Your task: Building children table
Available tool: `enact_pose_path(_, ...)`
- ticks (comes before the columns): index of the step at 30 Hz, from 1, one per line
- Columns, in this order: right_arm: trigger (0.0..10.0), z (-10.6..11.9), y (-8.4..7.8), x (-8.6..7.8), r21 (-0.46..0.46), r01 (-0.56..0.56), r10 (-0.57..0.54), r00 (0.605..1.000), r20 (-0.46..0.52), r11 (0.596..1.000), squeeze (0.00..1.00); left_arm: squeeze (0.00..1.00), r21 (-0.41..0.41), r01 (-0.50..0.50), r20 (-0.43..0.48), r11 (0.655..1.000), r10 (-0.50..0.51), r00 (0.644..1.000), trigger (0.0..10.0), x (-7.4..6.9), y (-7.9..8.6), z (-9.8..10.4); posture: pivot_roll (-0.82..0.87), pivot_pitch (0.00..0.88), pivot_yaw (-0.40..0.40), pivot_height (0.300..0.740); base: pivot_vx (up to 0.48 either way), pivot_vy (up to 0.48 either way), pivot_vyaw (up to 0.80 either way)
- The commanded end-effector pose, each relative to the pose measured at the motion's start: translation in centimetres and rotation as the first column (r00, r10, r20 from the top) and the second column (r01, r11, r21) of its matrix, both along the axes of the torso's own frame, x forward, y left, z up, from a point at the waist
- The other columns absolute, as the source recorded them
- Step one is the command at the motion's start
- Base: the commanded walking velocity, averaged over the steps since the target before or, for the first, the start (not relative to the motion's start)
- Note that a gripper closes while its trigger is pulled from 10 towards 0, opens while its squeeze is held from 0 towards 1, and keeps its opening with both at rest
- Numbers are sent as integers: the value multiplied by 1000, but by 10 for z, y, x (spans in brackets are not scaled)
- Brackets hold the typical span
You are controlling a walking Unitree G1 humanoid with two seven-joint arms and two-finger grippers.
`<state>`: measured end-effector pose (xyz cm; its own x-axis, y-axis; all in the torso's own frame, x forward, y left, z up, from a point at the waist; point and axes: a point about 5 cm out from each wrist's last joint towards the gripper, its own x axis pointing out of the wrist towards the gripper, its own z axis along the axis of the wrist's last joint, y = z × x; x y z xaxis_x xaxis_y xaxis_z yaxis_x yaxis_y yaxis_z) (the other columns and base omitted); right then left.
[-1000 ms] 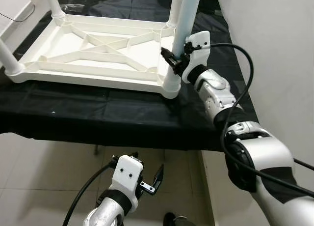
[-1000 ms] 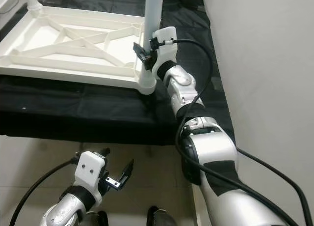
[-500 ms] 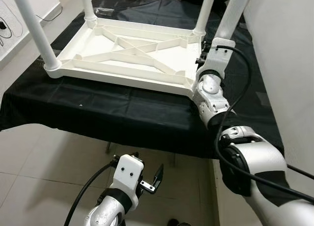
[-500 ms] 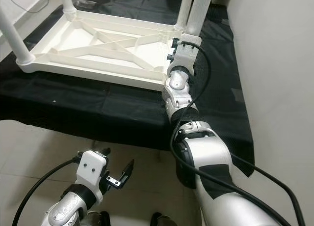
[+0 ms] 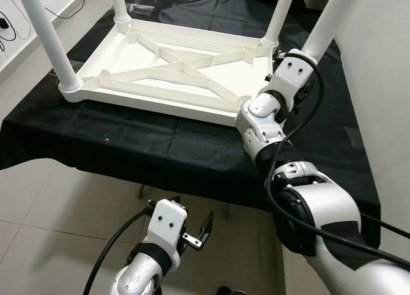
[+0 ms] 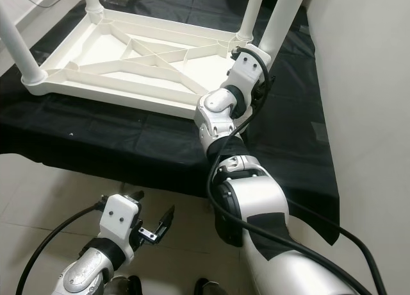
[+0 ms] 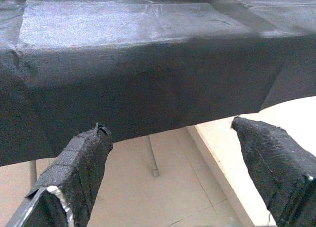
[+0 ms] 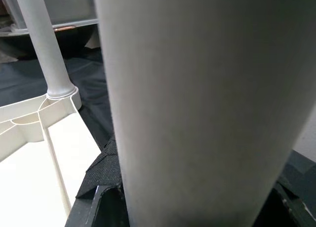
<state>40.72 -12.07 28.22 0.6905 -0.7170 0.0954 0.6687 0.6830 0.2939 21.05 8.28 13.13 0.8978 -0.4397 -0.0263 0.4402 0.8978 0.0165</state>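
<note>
The white plastic table (image 5: 173, 64) is lying upside down on the black-draped surface (image 5: 128, 147), and the right gripper (image 5: 291, 58) is closing its jaws around the near corner leg (image 5: 327, 29), low by its socket. The leg looks light, stiff and smooth, so gripping low is probably steadiest. The left gripper (image 5: 195, 234) is held out in front of the surface's near edge, jaws spread and empty
</note>
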Motion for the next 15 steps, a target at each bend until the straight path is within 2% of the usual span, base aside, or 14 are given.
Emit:
enact_pose_path(1, 10000, -31, -5, 0, 43, 4, 1, 992, -126, 999, 0, 0, 17, 8, -25, 1000, -7, 1000, 10000, -3, -1, -7, 136, 240, -90, 740, 0, 0, 0)
enact_pose_path(2, 10000, -31, -5, 0, 43, 4, 1, 992, -126, 999, 0, 0, 17, 8, -25, 1000, -7, 1000, 10000, -3, -1, -7, 136, 240, -90, 740, 0, 0, 0)
enact_pose_path(4, 10000, -27, -3, 3, 8, -67, 68, 993, -101, 998, 0, 0, 17, 9, -26, 1000, -9, 1000, 10000, -2, -2, -8, 135, 241, -88, 740, 0, 0, 0)
enact_pose_path(7, 10000, -27, -2, 3, -1, -90, 90, 991, -101, 996, 0, 0, 18, 9, -27, 1000, -9, 1000, 10000, -2, -2, -8, 135, 240, -85, 740, 0, 0, 0)
enact_pose_path(8, 10000, -28, -1, 4, -6, -107, 106, 988, -110, 994, 667, 0, 18, 10, -27, 1000, -9, 1000, 10000, -2, -2, -8, 134, 240, -83, 740, 0, 0, 0)
enact_pose_path(9, 10000, -29, 0, 4, -9, -125, 124, 986, -110, 992, 1000, 0, 19, 10, -28, 1000, -10, 1000, 10000, -2, -2, -8, 134, 241, -83, 740, 0, 0, 0)
enact_pose_path(13, 10000, -30, 0, 4, -25, -138, 135, 985, -109, 990, 1000, 0, 20, 11, -29, 1000, -10, 1000, 10000, -1, -2, -8, 133, 242, -81, 740, 0, 0, 0)
enact_pose_path(14, 10000, -29, 0, 5, -44, -157, 152, 983, -101, 987, 776, 0, 20, 11, -29, 1000, -11, 1000, 10000, -1, -1, -8, 132, 241, -79, 740, 0, 0, 0)
enact_pose_path(15, 10000, -29, 0, 5, -44, -157, 152, 983, -101, 987, 776, 0, 20, 11, -29, 1000, -11, 1000, 10000, -1, -1, -8, 132, 241, -79, 740, 0, 0, 0)
